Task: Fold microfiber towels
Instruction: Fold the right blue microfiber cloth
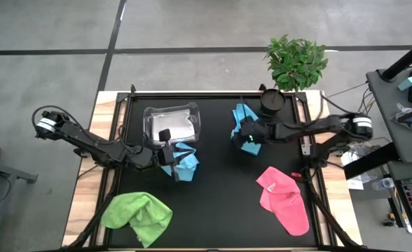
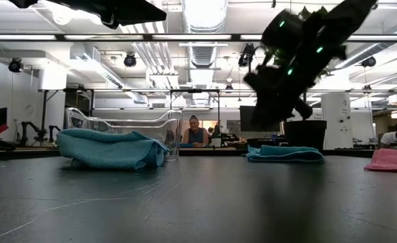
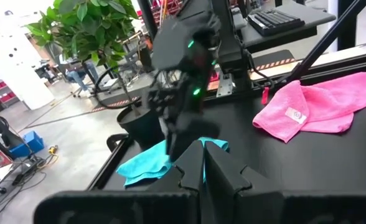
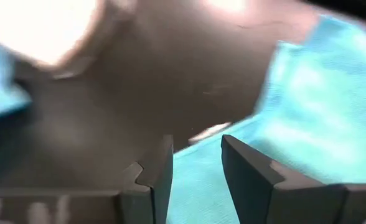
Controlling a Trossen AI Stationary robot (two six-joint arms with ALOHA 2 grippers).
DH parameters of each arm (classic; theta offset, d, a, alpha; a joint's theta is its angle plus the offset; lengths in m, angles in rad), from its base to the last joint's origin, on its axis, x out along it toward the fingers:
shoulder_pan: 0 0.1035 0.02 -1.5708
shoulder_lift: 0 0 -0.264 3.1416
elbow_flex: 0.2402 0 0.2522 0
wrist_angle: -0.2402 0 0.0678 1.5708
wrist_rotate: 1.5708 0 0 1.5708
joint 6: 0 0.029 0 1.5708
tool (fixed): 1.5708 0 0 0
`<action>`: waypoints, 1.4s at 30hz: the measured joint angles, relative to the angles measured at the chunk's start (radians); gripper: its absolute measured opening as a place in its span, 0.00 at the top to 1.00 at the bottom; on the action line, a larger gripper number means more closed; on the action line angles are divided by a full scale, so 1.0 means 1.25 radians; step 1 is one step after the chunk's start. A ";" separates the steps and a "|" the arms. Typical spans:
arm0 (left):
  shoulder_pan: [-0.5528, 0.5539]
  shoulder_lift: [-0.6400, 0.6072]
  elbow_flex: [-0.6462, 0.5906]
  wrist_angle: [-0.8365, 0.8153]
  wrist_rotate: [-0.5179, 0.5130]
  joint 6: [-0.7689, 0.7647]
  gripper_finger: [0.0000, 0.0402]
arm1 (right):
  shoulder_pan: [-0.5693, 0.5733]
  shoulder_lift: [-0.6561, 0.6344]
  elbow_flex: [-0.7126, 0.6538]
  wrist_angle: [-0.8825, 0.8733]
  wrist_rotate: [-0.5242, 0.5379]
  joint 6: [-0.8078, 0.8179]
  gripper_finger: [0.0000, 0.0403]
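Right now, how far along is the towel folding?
None looks folded yet. The green towel, pink towel and the blue towel by the tub all lie rumpled. In hand: the right gripper, jaws apart, hangs over the second blue towel. The left gripper is shut beside the first. A pale one shows in the tub.

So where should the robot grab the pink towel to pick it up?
Probably the pink towel's corner nearest the right gripper, coming straight down from above. The towel lies crumpled and low on the black table, so a raised fold at its edge gives the fingers something to pinch. Nothing lies on top of it.
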 joint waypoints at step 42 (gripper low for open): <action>0.001 0.028 0.001 0.049 0.017 0.001 1.00 | 0.240 -0.157 0.091 -0.153 0.037 -0.327 0.98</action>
